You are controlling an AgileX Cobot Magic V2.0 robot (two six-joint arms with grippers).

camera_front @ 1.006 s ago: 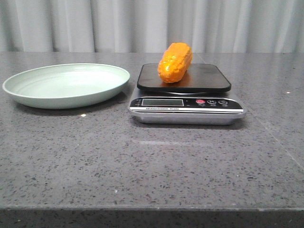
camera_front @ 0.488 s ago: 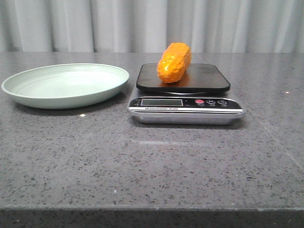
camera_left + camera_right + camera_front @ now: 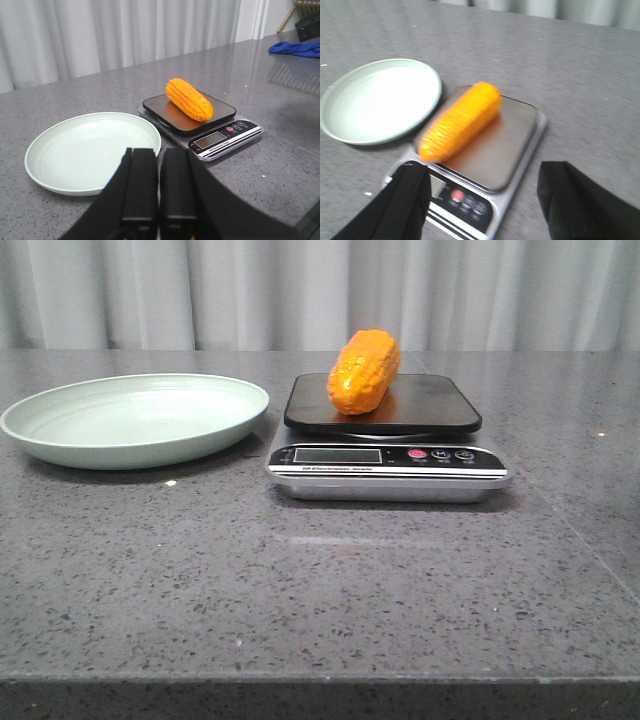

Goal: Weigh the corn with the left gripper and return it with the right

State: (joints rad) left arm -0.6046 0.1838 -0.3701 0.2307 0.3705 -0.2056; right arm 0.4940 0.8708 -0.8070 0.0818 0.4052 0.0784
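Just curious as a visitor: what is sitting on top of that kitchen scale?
A stubby orange-yellow plastic corn cob lies on the silver digital scale's dark square platform. The patch of platform directly beneath the cob is covered.

Corn (image 3: pixel 365 371) on scale (image 3: pixel 388 448) — plate (image 3: pixel 135 420) close beside.

Corn: my orange-yellow cob, the corn (image 3: pixel 364 372), lies on the scale's dark platform, toward its left half, one end angled to the front left.
Scale: the kitchen scale (image 3: pixel 388 457) stands right of centre on my table, silver body under a black platform, with a display and small buttons on its front strip.
Plate: the pale green plate (image 3: pixel 135 421) sits just left of the scale, with nothing on it.
Table: grey speckled stone table (image 3: pixel 330 590).
Backdrop: a pale pleated curtain (image 3: pixel 300 290) hangs behind the table.
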